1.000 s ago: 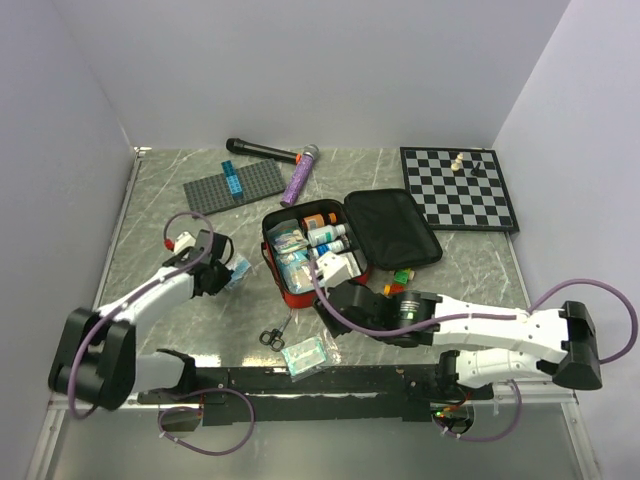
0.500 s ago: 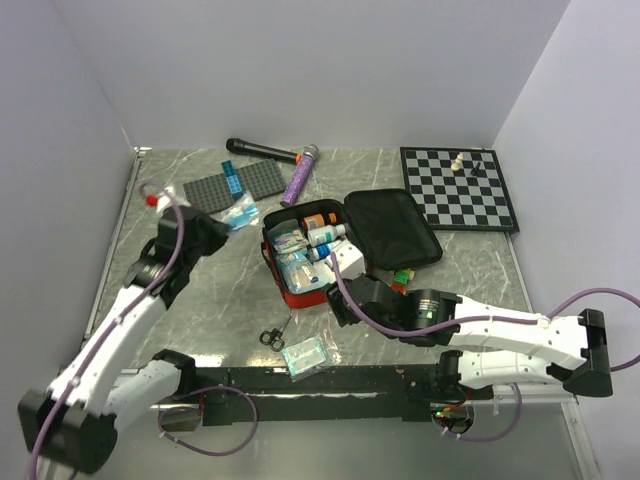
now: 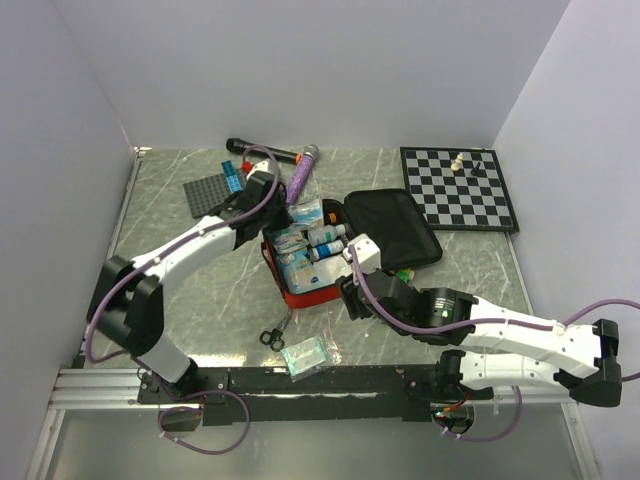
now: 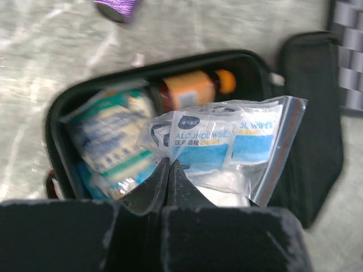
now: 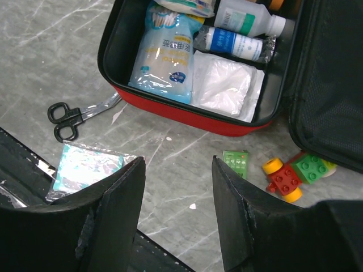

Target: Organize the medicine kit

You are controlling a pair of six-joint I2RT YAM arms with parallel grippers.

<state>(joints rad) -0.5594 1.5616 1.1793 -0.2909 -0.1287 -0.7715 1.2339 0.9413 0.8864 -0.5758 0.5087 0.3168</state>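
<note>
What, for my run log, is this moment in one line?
left gripper: shut on wipes bag above open kit | right gripper: open, empty, hovering beside kit | scissors, packet: on table

I count one kit (image 3: pixel 298 296), one wipes bag (image 4: pixel 238 141), one orange bottle (image 4: pixel 193 93), two white bottles (image 5: pixel 245 18), one pair of scissors (image 3: pixel 272 335), one loose packet (image 3: pixel 305 355), one chessboard (image 3: pixel 460 190), one white chess piece (image 3: pixel 458 160), two mics, one baseplate (image 3: pixel 212 193) and at least four toy bricks (image 5: pixel 309 166).
</note>
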